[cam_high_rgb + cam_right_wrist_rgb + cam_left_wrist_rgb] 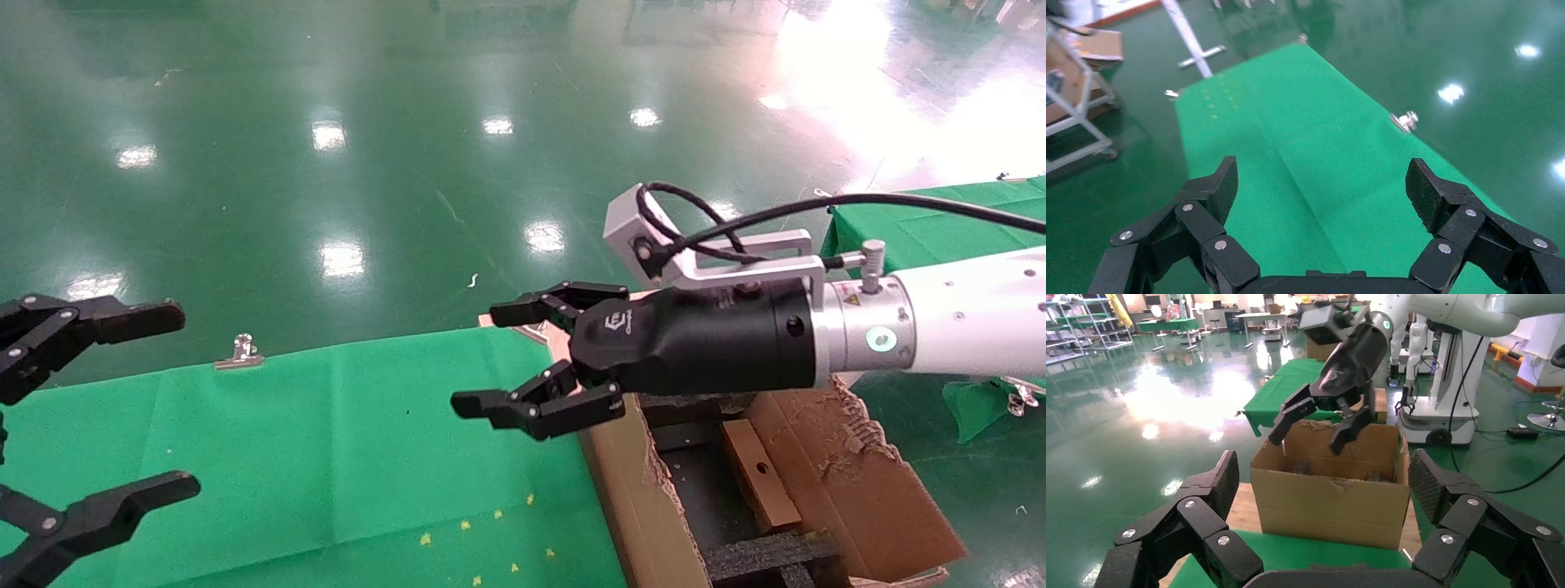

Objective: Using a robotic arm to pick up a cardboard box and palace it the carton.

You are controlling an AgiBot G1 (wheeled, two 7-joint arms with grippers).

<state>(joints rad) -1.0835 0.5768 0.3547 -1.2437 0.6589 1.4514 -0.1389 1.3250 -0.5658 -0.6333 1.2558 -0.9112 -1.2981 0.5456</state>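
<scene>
One cardboard box (760, 472), small, flat and brown with a round hole, lies inside the carton (866, 482), resting on the dark interior near black foam inserts (768, 555); at least two foam pieces show, the rest is cut off by the frame. One carton, large and corrugated with ragged torn flaps, stands on the bare wooden right end of the counter (310, 457). In the left wrist view the carton (1333, 496) sits past the counter's green cloth, open top up.

The right tool (539, 359) on the robotic arm (964, 322) hangs above the counter's right edge, beside the carton's near wall, released with fingers spread wide and nothing between them. It shows the same in the left wrist view (1318, 425), above the carton. Right wrist view: its fingers (1214, 190) apart over bare green cloth.

The left tool (122, 400) sits over the counter's left edge, also released, empty, fingers wide.

Several metal clips, among them one at the counter's far edge (239, 351), one at far right (1017, 396).
</scene>
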